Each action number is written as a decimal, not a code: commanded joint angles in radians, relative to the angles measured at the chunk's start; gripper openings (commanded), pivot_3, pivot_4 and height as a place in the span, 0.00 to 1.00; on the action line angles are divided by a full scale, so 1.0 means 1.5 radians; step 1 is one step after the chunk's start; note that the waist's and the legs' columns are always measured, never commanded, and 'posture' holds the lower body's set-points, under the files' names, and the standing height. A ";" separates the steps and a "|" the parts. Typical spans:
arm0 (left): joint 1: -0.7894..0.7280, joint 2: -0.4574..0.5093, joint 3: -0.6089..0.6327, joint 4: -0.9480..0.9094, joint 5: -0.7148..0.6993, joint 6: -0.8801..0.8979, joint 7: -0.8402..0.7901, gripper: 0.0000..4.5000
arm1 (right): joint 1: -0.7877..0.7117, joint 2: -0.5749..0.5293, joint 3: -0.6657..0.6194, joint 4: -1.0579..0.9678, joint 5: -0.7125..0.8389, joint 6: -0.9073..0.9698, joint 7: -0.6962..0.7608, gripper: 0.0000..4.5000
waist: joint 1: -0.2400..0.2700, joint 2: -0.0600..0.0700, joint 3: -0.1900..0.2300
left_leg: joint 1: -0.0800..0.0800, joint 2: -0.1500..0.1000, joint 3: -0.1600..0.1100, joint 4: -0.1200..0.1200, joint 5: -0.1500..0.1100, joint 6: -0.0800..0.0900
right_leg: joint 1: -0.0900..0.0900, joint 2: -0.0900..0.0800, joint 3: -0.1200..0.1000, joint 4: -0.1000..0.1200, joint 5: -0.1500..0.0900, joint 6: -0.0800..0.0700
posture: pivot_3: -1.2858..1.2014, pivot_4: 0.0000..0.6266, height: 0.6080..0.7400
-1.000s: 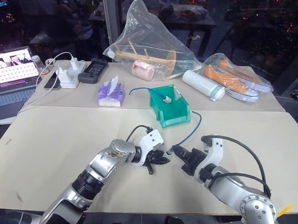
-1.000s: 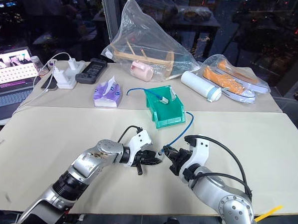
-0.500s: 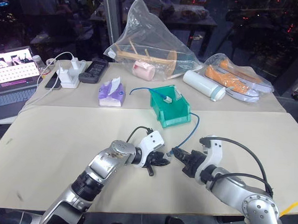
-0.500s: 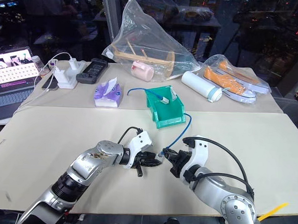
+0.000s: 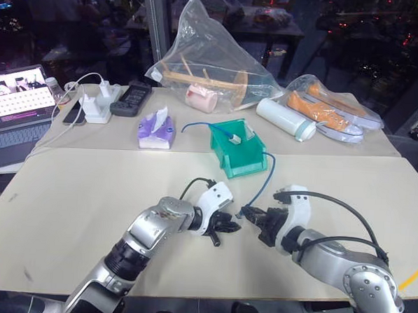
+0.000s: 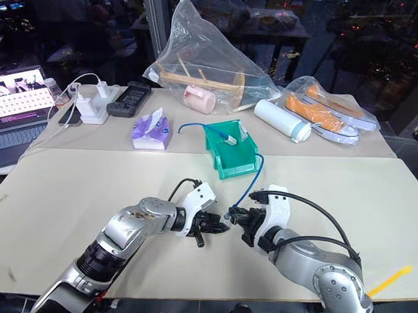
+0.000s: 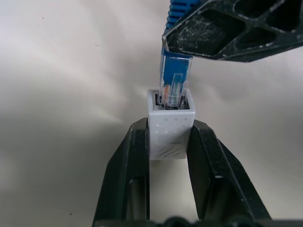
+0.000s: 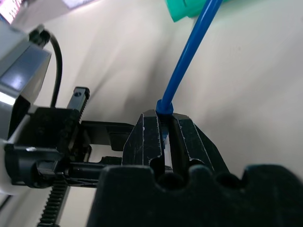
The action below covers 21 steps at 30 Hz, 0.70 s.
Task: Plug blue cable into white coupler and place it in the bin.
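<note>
Plug at the coupler's mouth, both grippers clamped, above the table.

Your left gripper (image 7: 168,142) grips the white coupler (image 7: 170,127) between its fingers; only the coupler's upper part clears them. Just past it, your right gripper (image 8: 163,137) is clenched on the blue cable (image 8: 187,61), whose clear plug (image 7: 174,85) sits partway in the socket; you cannot tell how deep. The cable runs back to the bin (image 5: 239,150), beyond the right gripper.
</note>
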 commanded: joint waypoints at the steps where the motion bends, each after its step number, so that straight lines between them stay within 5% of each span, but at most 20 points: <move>1: -0.055 -0.017 0.024 -0.063 -0.009 0.007 0.020 0.14 | 0.009 -0.010 0.029 -0.012 0.005 0.042 -0.001 0.00 | 0.000 0.000 0.000 | 0.000 0.000 0.000 0.000 0.000 0.000 | 0.000 0.000 0.000 0.000 0.000 0.000 | 0.52 0.24 1.00; 21: -0.096 -0.081 0.019 -0.049 -0.002 0.017 0.082 0.14 | 0.024 -0.067 0.053 0.017 0.053 0.088 0.063 0.00 | 0.013 0.000 0.000 | 0.000 0.000 0.000 0.000 0.000 0.000 | 0.000 0.000 0.000 0.000 0.000 0.000 | 0.52 0.24 1.00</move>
